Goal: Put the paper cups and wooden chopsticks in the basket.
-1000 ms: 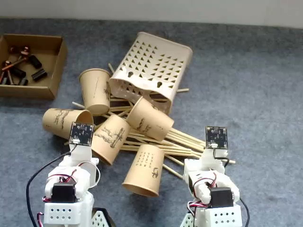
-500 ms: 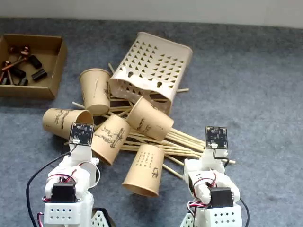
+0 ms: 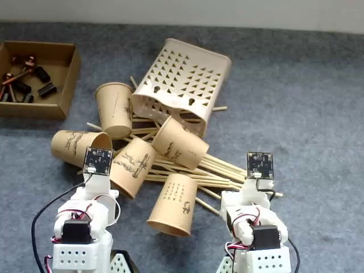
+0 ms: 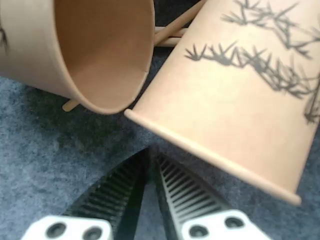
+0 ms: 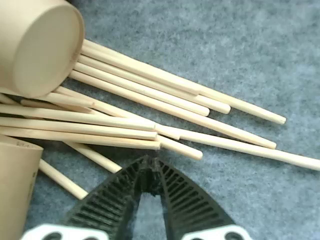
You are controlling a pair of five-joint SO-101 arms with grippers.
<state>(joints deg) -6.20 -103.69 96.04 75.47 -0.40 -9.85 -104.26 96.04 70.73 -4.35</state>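
Several paper cups lie on their sides on the grey carpet, among them one (image 3: 114, 108) by the basket and one (image 3: 173, 205) between the arms. Wooden chopsticks (image 3: 219, 170) are scattered under and beside them. The cream perforated basket (image 3: 185, 85) lies tipped over behind the pile. My left gripper (image 4: 150, 152) is shut and holds nothing, its tips just short of the rim of a bamboo-printed cup (image 4: 240, 90) and near an open-mouthed cup (image 4: 95, 50). My right gripper (image 5: 148, 161) is shut and holds nothing, its tips close above the chopsticks (image 5: 175, 100), beside a cup's base (image 5: 40, 47).
A cardboard box (image 3: 62, 85) with small dark parts stands at the far left. Bare carpet (image 3: 307, 114) stretches to the right of the basket and the pile. Both arm bases (image 3: 79, 239) sit at the near edge.
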